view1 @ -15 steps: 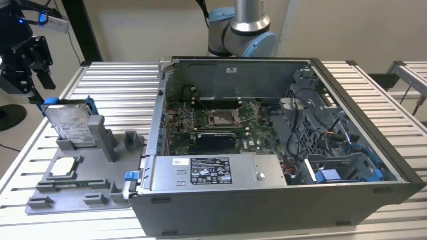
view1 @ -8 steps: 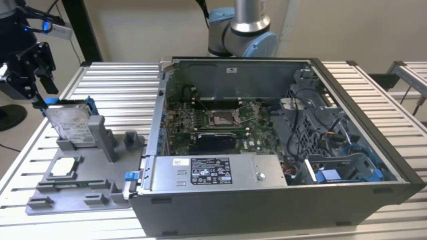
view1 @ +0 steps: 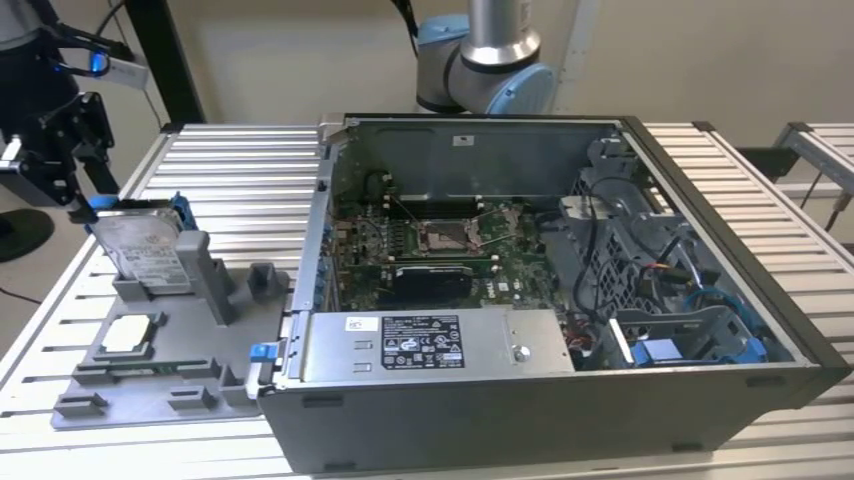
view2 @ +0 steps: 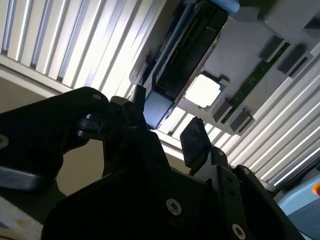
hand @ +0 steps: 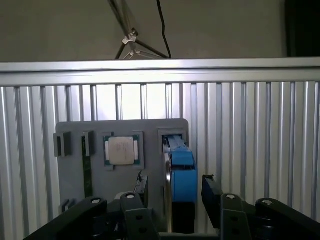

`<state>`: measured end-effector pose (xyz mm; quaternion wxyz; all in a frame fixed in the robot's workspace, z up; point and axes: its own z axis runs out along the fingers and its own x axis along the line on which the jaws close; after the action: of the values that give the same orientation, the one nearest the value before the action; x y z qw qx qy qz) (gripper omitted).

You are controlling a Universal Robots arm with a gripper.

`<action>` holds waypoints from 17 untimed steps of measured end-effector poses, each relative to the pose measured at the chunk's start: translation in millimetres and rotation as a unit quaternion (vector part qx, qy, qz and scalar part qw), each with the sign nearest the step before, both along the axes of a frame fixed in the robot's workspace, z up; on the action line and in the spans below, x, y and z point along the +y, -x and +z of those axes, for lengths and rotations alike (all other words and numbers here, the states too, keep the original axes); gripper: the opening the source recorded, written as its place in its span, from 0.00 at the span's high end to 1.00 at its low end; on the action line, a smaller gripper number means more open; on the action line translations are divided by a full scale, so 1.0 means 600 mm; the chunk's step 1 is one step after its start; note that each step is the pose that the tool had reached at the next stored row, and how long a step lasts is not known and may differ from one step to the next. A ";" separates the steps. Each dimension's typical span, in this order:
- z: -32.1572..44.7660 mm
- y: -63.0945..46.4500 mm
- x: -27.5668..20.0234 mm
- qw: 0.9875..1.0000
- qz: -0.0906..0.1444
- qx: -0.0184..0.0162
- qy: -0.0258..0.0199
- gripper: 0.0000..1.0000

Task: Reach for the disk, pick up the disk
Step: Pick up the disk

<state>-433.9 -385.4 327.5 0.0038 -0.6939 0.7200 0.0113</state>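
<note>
**Disk.** The disk (view1: 144, 245) is seen as a flat, rectangular, silver-grey metal drive with a white printed label on its broad face. It is framed by a blue plastic bracket (hand: 183, 172), which runs along its narrow edges. In the first wrist view the disk is presented edge-on, so that mainly the blue bracket is shown. In the second wrist view a dark underside and one blue corner are shown.

**Location.** The disk is stood upright on its edge in a grey slotted holder (view1: 203, 272). The holder is part of a grey fixture plate (view1: 200, 385), which is laid on the slatted metal table (view1: 227, 170) at the exterior view's left. A small square silver chip (view1: 127, 333) is seated in the same plate, near the disk. An open computer case (view1: 534, 410) is placed just beside the plate, at the exterior view's right.

**Gripper.** The gripper (view1: 83, 203) is positioned at the upper corner of the disk. Its jaws are held wide, and one black finger (hand: 142, 189) is placed on either side of the disk's top edge. A clear gap is visible between this finger and the disk. The opposite finger is set just beside the blue bracket; whether it touches cannot be told. The disk is seated in its holder and is not lifted.
</note>
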 end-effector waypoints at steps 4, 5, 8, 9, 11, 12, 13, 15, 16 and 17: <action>-0.006 0.000 0.0008 1.000 0.001 0.000 0.000 0.00; -0.008 -0.001 0.0010 1.000 0.002 0.000 0.000 0.00; -0.012 -0.002 0.0015 1.000 0.002 0.000 0.000 0.00; -0.014 -0.003 0.0015 1.000 0.003 0.000 0.000 0.00; -0.019 -0.004 0.0015 1.000 0.003 0.000 0.000 0.00; -0.021 -0.004 0.0015 1.000 0.003 0.000 0.000 0.00; -0.023 -0.004 0.0015 1.000 0.003 0.000 0.000 0.00; -0.028 -0.004 0.0015 1.000 0.003 0.000 -0.001 0.00; -0.031 -0.004 0.0015 1.000 0.003 0.000 -0.001 0.00; -0.033 -0.004 0.0015 1.000 0.003 0.000 -0.001 0.00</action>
<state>-431.6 -384.6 307.5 0.0045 -0.6962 0.7177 0.0121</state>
